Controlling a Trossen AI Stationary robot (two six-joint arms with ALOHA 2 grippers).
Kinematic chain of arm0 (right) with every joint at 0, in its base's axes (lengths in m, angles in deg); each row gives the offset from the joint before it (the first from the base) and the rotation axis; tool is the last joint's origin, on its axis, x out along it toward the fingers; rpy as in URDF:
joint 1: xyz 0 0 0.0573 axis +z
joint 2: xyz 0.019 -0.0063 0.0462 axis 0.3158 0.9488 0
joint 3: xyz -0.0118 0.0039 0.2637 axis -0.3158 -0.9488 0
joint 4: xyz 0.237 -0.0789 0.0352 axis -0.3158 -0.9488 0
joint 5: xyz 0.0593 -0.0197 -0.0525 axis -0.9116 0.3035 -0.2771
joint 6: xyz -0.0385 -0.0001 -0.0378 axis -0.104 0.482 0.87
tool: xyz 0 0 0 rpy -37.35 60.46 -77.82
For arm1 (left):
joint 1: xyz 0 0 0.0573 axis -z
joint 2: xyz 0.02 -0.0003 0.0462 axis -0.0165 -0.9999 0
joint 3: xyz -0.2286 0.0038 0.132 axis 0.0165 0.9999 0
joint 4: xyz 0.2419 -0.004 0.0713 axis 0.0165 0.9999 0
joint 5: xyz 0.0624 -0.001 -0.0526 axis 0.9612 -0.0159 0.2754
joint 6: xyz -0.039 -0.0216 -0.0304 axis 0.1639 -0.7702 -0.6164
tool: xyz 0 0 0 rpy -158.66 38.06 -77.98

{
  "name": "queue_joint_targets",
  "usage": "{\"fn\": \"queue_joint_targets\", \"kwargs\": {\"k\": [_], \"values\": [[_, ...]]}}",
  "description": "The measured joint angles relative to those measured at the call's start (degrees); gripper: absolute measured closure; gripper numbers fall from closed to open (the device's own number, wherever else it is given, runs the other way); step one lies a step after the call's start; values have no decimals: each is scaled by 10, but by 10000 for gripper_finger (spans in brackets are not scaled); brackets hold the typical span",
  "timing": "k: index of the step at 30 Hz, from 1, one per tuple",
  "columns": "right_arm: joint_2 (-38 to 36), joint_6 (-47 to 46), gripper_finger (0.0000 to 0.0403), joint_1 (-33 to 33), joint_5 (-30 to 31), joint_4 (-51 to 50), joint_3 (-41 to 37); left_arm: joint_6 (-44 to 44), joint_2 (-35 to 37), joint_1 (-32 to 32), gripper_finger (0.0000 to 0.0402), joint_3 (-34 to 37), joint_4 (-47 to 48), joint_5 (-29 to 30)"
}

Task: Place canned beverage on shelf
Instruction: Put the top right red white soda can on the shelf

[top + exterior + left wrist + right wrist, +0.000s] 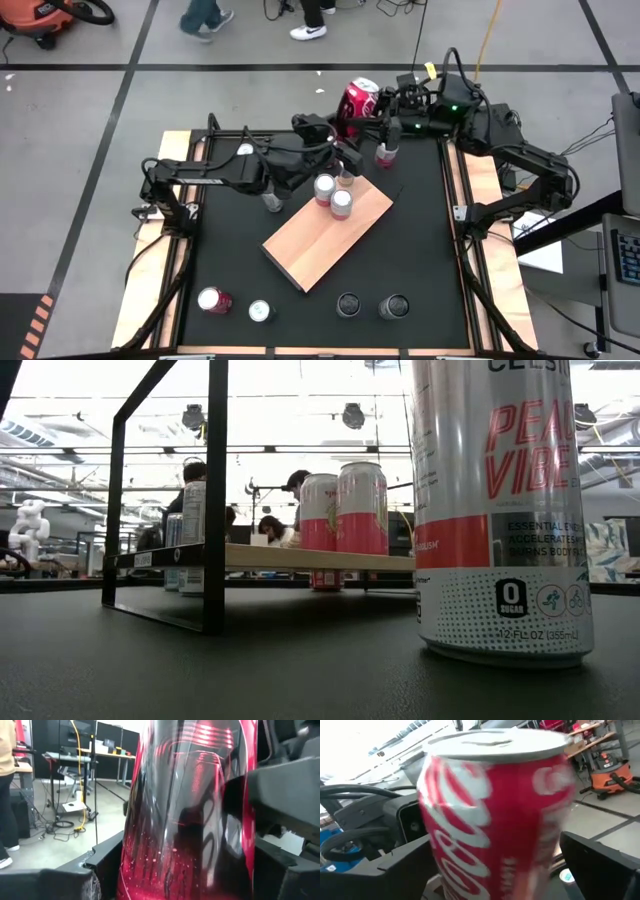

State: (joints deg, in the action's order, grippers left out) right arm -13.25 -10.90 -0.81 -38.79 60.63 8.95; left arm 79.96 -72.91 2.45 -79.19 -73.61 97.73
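Both arms meet at the table's far edge, the left gripper (345,128) clasping a red cola can (360,98) while the right gripper (385,103) stands wide around it; a clean handover precedes the shelf (330,235).

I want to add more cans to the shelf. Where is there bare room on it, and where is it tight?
The shelf is bare from its near corner up to the two pink cans, which crowd its far end. Beyond them it is tight: both claws meet at a red can held in the air, and another can stands nearby.
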Motion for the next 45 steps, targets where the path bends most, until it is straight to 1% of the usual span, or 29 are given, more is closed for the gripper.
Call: {"fn": "queue_joint_targets", "kwargs": {"k": [5,8,13,17,20,23,30,37,41,45], "values": [[0,1,33,0,0,1,0,7,1,0,102,0,0,0],[0,2,63,0,-1,1,0,7,1,0,97,0,0,0],[-1,14,117,0,-2,1,0,6,1,0,77,0,1,0],[-1,17,144,0,-2,1,0,5,1,0,67,0,1,2],[-1,18,144,0,-2,0,0,-8,1,0,65,0,6,1],[-2,18,136,0,-2,-3,0,-36,2,0,64,0,17,-8],[-4,30,132,-2,-7,-7,-1,-101,22,1,63,-1,96,-36],[-3,30,132,-2,-11,-8,-1,-147,56,1,62,-1,168,-89],[-4,32,133,-2,-10,-4,-1,-157,61,-2,62,-1,176,-114],[-6,35,133,-3,4,-5,-1,-169,63,-9,44,-1,195,-128]]}}
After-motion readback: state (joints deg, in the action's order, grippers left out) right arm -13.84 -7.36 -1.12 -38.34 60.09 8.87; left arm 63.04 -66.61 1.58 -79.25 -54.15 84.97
